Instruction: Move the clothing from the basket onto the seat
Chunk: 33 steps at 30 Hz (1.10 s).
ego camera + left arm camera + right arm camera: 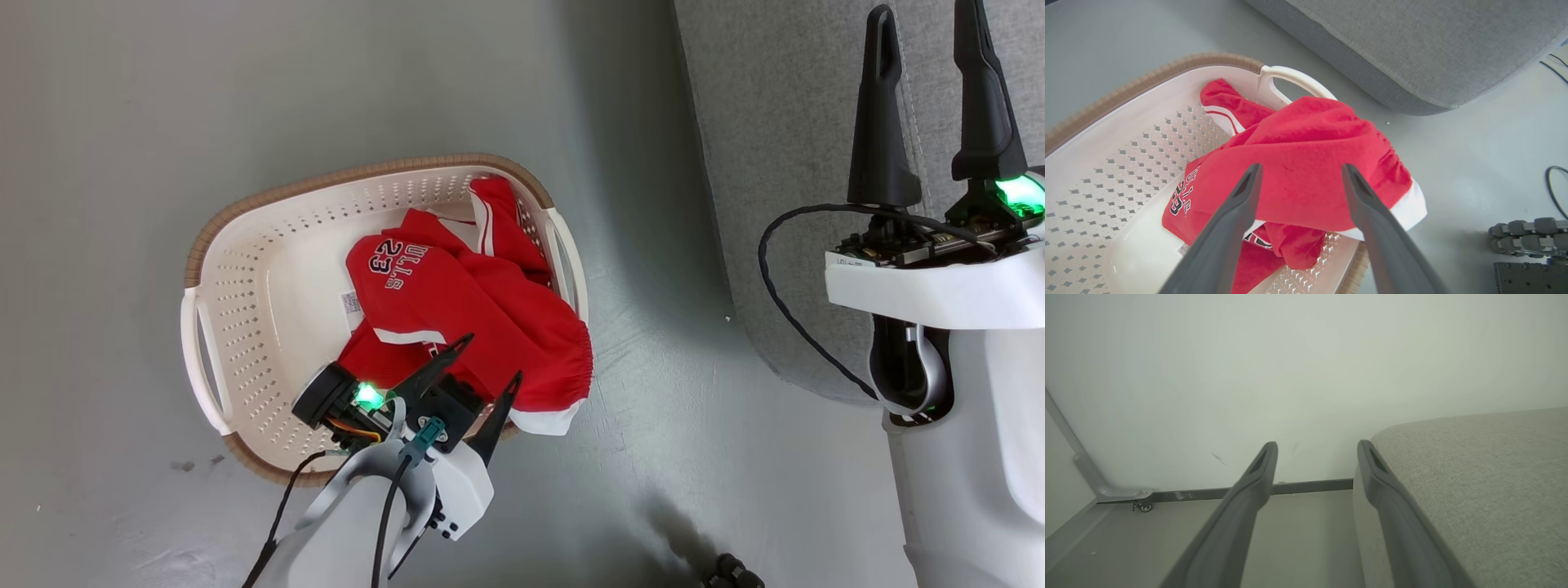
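Note:
The red clothing lies piled in the right half of the cream basket on the floor. The jersey with dark lettering lies inside, and the shorts' white hem hangs over the rim on the seat side. My left gripper is open just above the near edge of the pile. In the left wrist view its fingers frame the red cloth without closing on it. My right gripper is open and empty, raised over the grey seat, with the cushion beside its right finger.
Grey floor surrounds the basket, with a strip of it between basket and seat. A black cable loops from my right wrist. A pale wall, a dark baseboard and a small caster lie beyond the seat. Part of my base shows at lower right.

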Tool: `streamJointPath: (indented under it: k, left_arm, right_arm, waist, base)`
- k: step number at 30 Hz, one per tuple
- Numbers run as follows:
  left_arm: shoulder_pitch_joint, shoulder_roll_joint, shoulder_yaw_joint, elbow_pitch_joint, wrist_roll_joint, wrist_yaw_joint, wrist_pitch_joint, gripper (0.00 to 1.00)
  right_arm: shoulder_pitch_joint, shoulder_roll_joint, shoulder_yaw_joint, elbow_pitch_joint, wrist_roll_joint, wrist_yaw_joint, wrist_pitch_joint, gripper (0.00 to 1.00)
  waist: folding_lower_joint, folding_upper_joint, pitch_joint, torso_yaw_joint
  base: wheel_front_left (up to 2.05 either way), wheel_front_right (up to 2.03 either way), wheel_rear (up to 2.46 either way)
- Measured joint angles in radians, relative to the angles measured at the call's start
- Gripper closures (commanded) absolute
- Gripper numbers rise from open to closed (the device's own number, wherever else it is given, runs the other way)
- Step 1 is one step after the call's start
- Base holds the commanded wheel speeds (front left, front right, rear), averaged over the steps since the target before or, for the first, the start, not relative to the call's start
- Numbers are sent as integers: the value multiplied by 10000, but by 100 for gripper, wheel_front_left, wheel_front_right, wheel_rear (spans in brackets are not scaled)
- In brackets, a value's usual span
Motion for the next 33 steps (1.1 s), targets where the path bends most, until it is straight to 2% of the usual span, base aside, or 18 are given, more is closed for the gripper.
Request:
streamJointPath:
  k: [18, 24, 33]
  left_arm:
    - [-344, -12, -771, 596, -817, -353, 6, 0]
    - [-316, -6, -1290, 606, -1768, -428, 393, 0]
    - [-361, -2, -1592, 1126, -1783, -430, 1041, 0]
  right_arm:
    - [-211, -4, 73, 176, 132, 2, 0, 0]
    - [-212, -4, 188, 217, 157, 2, 0, 0]
    - [-212, -4, 234, 221, 157, 2, 0, 0]
  waist:
    - [0, 0, 358, -247]
    - [0, 0, 353, -319]
    - [-1, 0, 415, -403]
  base:
    - [0, 0, 0]
    - [0, 0, 0]
    - [0, 0, 0]
